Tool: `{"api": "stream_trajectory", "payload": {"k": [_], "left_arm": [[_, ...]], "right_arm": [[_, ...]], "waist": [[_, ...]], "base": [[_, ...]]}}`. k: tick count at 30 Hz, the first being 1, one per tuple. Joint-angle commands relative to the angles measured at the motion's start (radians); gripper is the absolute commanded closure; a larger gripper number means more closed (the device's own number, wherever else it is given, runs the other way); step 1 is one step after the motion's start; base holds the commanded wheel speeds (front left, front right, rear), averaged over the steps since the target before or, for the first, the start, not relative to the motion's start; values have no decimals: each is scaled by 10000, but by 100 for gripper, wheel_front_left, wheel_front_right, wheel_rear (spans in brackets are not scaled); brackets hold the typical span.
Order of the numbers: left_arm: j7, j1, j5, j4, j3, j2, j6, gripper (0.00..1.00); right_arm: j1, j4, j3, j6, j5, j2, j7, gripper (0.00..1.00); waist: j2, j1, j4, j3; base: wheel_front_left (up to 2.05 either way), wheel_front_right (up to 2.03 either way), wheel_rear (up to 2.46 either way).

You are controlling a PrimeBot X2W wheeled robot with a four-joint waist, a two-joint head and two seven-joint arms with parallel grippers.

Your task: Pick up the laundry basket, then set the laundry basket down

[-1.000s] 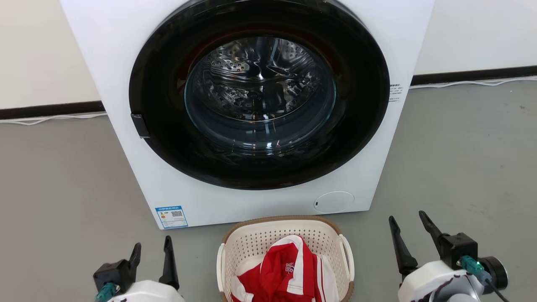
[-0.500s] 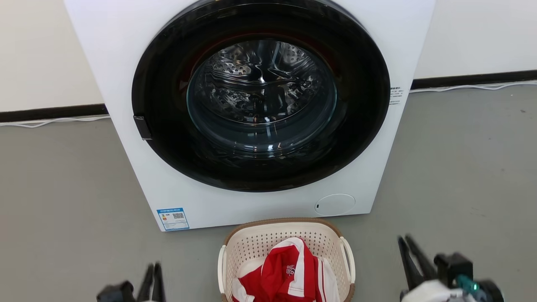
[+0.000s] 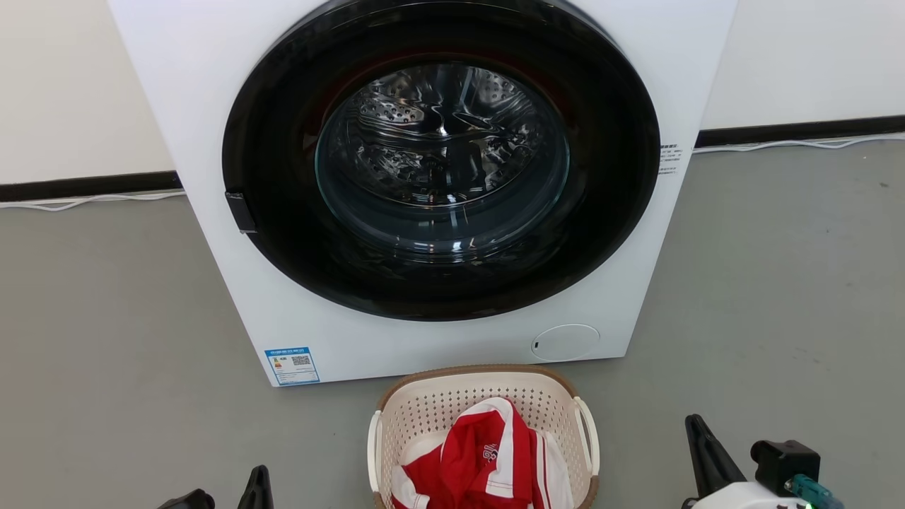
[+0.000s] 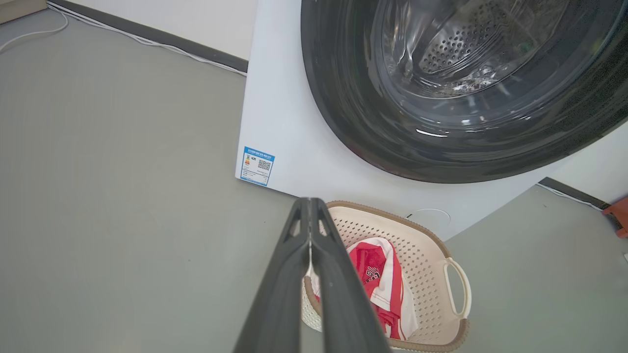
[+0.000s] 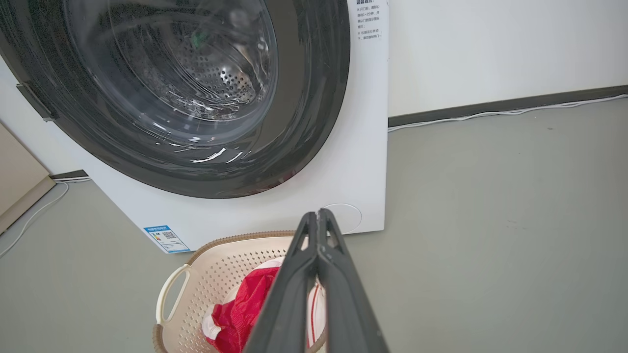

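Note:
The laundry basket [image 3: 452,404] stands on the grey floor just in front of the washer, cream and perforated with a brown rim and white loop handles. A red and white garment [image 3: 488,459] lies inside it. My left gripper [image 3: 259,482] is low at the basket's left, shut and empty, well apart from the basket. To the basket's right is my right gripper [image 3: 696,433], also shut on nothing. In the left wrist view the closed fingers [image 4: 310,202] point over the basket [image 4: 422,252]. The right wrist view has its shut gripper [image 5: 318,214] above the basket [image 5: 216,274].
A white front-loading washer [image 3: 438,339] with a round dark glass door stands directly behind the basket. White cable [image 3: 85,201] runs along the black baseboard. An orange object [image 4: 619,215] lies on the floor by the washer's far side. Open grey floor spreads left and right.
Both grippers have gone from open to shut with nothing in them and have sunk toward the bottom edge of the head view. The basket has not moved.

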Motion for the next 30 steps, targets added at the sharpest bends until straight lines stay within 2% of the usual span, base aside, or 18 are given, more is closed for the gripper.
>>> {"api": "stream_trajectory", "payload": {"k": [1, 30], "left_arm": [[43, -431, -249, -312, 120, 41, -96, 100], [884, -741, -3244, -730, 454, 86, -582, 100]], "right_arm": [[-355, -358, -64, 8, 302, -25, 116, 100], [-387, -1080, -233, 25, 4058, -29, 928, 100]], "waist": [[-1, -2, 3, 6], [-1, -3, 69, 160]], "base": [[0, 0, 0], [0, 0, 0]]}}
